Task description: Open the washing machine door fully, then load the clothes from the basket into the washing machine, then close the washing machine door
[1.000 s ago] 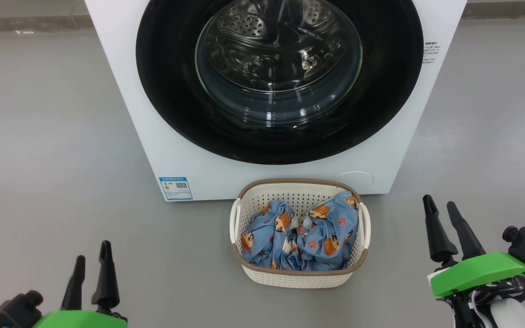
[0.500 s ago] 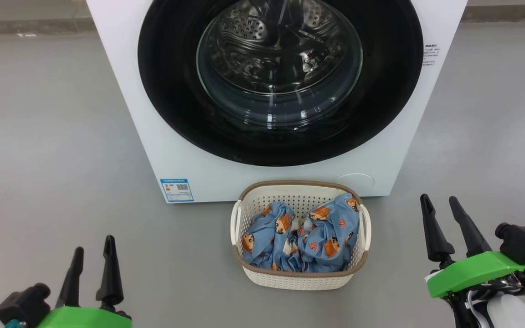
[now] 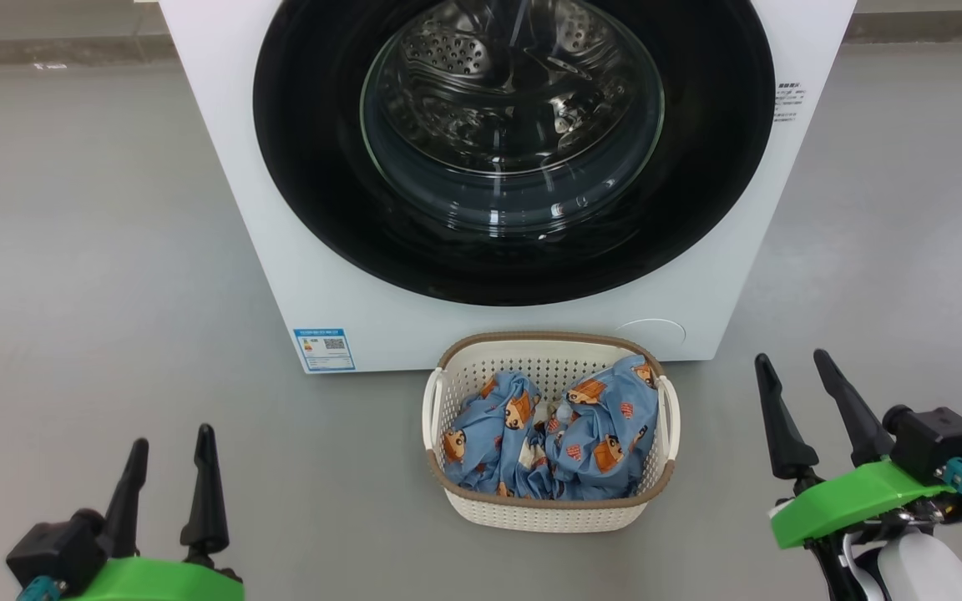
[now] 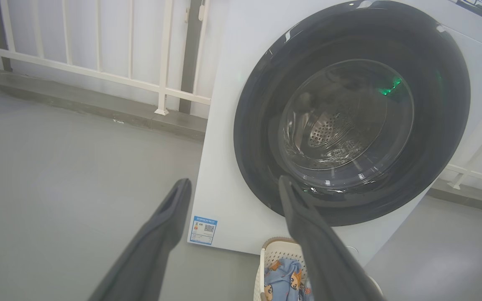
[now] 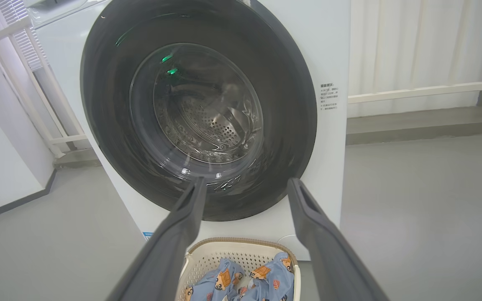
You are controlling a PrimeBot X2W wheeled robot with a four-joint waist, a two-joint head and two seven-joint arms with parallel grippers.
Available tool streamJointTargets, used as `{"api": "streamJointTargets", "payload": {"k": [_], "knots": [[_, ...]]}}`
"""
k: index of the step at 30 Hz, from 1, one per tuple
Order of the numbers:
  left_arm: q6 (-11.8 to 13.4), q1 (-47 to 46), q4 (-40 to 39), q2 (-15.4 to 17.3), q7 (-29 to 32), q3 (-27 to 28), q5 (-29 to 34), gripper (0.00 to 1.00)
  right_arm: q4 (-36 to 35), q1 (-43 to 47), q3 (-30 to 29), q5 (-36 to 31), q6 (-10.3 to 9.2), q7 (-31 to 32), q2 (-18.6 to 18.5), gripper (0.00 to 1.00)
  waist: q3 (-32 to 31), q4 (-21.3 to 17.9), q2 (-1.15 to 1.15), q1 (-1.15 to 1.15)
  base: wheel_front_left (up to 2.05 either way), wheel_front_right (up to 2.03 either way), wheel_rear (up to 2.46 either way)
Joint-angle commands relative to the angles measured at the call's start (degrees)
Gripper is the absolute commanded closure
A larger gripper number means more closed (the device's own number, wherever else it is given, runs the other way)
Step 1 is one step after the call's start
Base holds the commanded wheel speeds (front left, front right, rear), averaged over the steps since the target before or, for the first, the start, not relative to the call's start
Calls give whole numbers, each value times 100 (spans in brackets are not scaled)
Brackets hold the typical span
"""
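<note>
The white washing machine (image 3: 339, 275) stands ahead with its round black-rimmed door (image 3: 306, 167) shut flat against the front; the steel drum shows through the glass. On the floor just before it sits the cream basket (image 3: 548, 511) holding the light blue printed clothes (image 3: 556, 434). My left gripper (image 3: 170, 440) hovers open at the lower left, well left of the basket. At the lower right my right gripper (image 3: 790, 357) is open too, right of the basket. Both wrist views face the door (image 4: 257, 125) (image 5: 107, 125) past empty fingers (image 4: 157, 234) (image 5: 178, 234), with the basket (image 4: 266, 255) (image 5: 207, 251) below.
Grey floor (image 3: 88, 250) spreads on both sides of the machine. A white railing (image 4: 98, 71) on a low kerb runs behind it at the left, and a pale wall with a rail (image 5: 425, 88) stands behind at the right.
The right gripper has drifted slightly left and up. The left gripper has shifted slightly right and higher. The head camera has tilted a touch; door, basket and clothes are unmoved.
</note>
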Motion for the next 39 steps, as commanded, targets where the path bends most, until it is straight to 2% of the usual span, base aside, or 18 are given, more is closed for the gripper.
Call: {"api": "streamJointTargets", "payload": {"k": [1,11,39], "knots": [[-20,-325,-83,121,-97,128,197,0,-127,-314,146,-224,42,-122,-103,0,4,1,0,0,0,0,0],[-28,-372,-67,157,-253,122,748,0,-173,-368,236,-796,44,-276,-125,0,13,5,0,0,0,0,0],[-36,-388,1,198,-253,160,711,0,-179,-388,204,-799,44,-277,-108,0,27,6,0,0,0,0,0]]}}
